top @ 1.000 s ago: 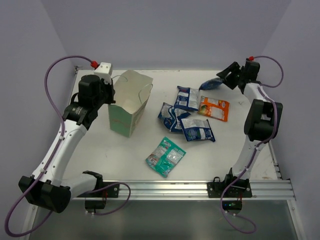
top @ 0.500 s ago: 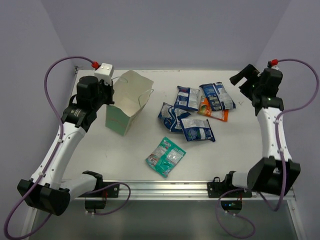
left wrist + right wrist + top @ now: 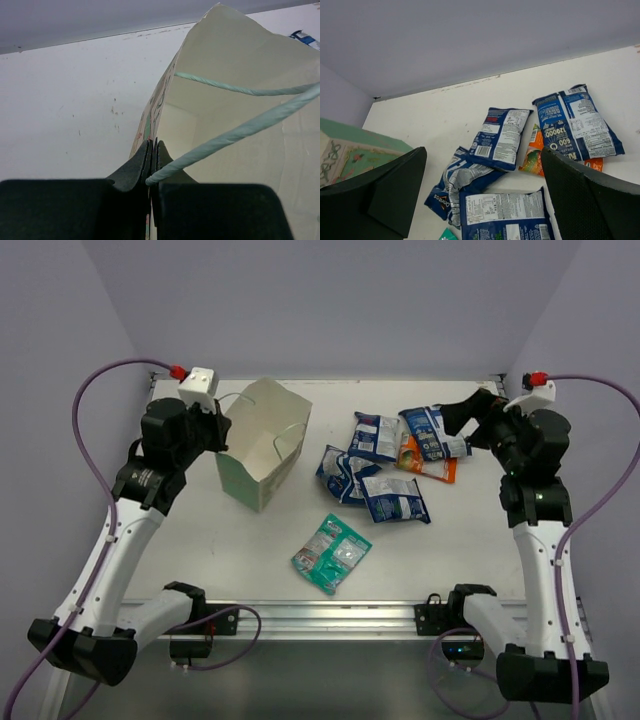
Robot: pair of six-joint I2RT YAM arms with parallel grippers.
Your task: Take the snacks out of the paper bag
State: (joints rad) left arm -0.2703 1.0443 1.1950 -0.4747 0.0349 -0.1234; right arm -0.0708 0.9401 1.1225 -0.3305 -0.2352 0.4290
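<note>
The green paper bag [image 3: 258, 448] leans on the table at the left, its whitish inside [image 3: 235, 110] facing up and right. No packet shows in the part of the inside that I see. My left gripper [image 3: 216, 426] [image 3: 153, 150] is shut on the bag's near rim, beside a handle loop [image 3: 240, 132]. The snacks lie outside the bag: blue packets [image 3: 376, 436] [image 3: 433, 432] [image 3: 396, 498], an orange one [image 3: 432, 464] partly under a blue one, and a teal one [image 3: 332, 553]. My right gripper [image 3: 463, 424] [image 3: 482, 170] hangs open above their right side, holding nothing.
The purple walls close in at the back and on both sides. The table's metal front rail [image 3: 330, 618] runs between the arm bases. The bag's green outside [image 3: 350, 150] shows at the left of the right wrist view.
My right gripper opened and let a blue packet fall onto the orange one, then the arm swung round to the right side. The left gripper stayed shut, and the bag shifted slightly.
</note>
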